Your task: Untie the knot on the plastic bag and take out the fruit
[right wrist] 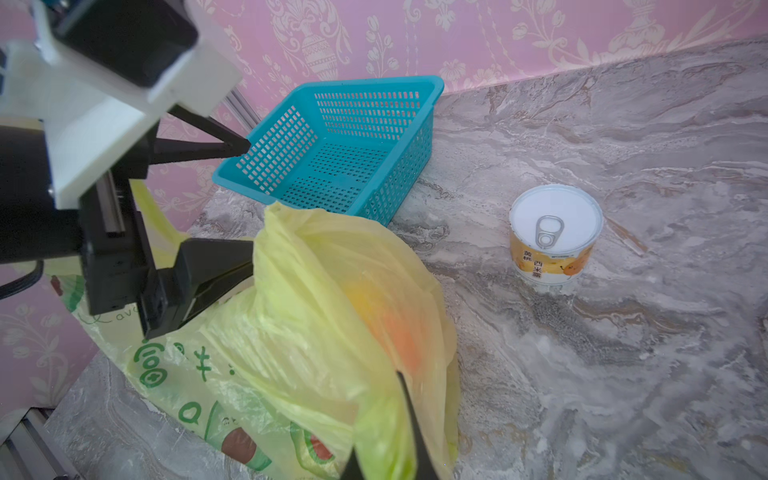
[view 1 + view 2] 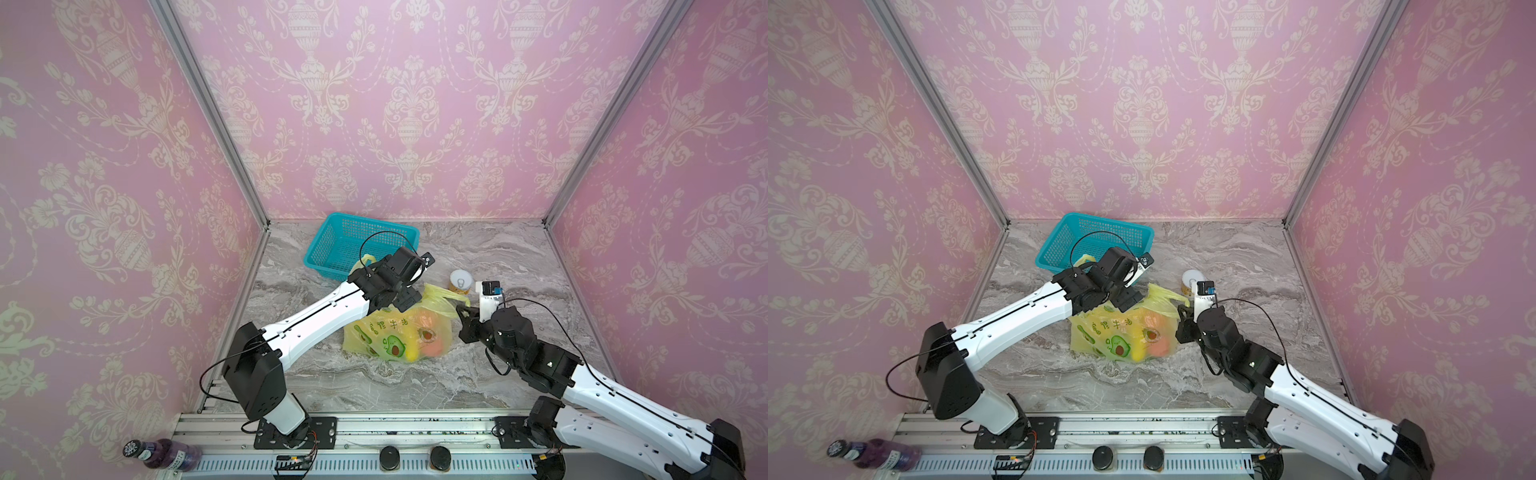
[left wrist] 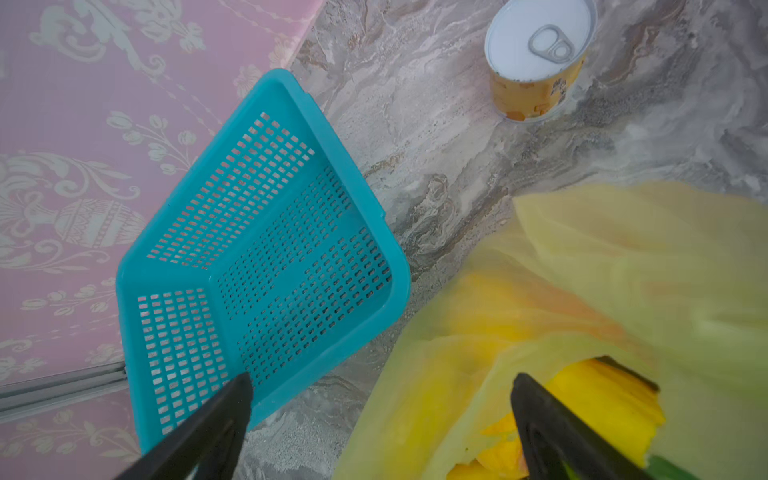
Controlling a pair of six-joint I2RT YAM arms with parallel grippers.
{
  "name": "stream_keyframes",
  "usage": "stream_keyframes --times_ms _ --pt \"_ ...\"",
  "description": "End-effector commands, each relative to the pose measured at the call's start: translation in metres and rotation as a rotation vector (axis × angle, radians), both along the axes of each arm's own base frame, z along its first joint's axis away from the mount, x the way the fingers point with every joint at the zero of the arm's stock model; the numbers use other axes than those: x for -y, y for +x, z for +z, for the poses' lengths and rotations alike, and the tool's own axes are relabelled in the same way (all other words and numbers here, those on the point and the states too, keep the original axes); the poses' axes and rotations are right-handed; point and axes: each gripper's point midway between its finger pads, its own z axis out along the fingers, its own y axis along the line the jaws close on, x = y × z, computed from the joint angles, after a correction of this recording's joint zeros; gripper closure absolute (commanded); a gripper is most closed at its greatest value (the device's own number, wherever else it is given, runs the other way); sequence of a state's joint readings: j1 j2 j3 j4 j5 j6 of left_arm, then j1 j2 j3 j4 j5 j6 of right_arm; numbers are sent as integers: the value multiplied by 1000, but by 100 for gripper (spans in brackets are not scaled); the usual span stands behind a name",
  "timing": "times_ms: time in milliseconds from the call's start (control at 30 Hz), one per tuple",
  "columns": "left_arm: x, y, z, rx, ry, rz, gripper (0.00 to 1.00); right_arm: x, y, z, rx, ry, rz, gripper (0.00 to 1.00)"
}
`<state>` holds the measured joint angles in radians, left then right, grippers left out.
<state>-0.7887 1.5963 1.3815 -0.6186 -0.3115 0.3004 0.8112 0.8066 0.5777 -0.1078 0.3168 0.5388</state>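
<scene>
The left gripper [image 3: 382, 378] gapes wide, one finger inside the mouth of the plastic bag [image 2: 390, 332], over yellow fruit [image 3: 602, 399]. The right gripper [image 2: 460, 309] is clenched on the bag's right edge. The bag lies centre-frame in both top views, below the teal basket [image 2: 332, 249].

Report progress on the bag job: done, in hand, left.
Done: handle loops lie untied, plastic bag gapes.
In hand: right gripper pinches its edge; left gripper, jaws open, sits over yellow fruit.
Left: fruit all inside, none in basket.
</scene>
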Motion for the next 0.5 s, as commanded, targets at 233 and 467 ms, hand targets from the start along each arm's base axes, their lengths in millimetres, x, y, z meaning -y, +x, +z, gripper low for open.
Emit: stream_keyframes --times_ms 233,467 --pt "-8 -8 -27 -109 131 -37 1 3 -4 0 23 -10 22 100" --pt "-2 -9 -51 -190 180 -54 1 16 -14 5 31 -13 12 100"
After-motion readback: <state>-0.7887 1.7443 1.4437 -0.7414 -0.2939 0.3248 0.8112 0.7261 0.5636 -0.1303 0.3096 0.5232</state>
